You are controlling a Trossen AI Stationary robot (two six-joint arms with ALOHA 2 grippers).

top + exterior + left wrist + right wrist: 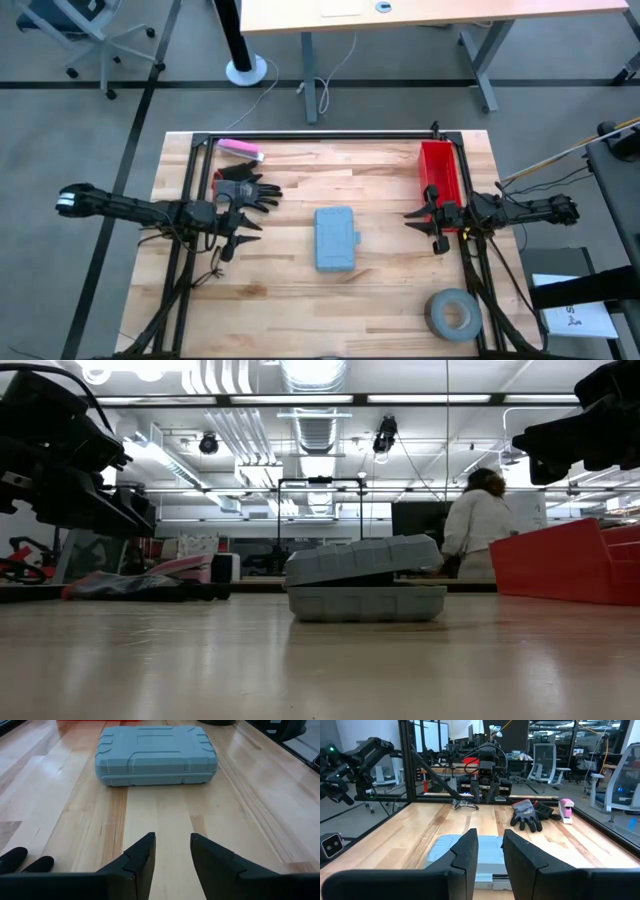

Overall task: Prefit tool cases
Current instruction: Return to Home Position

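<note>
Hovering my left tool (172, 837) and right tool (490, 834), released, empty, either side of tool case (336, 238) at middle of desk (290, 300); I stand clear since packing looks done, though lid (362, 557) sits slightly ajar.

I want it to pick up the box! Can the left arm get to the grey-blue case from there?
Probably yes. The left pincer is open and faces the tool case across bare wood, nothing between them. The black glove lies off to one side; the right pincer waits opposite.
</note>
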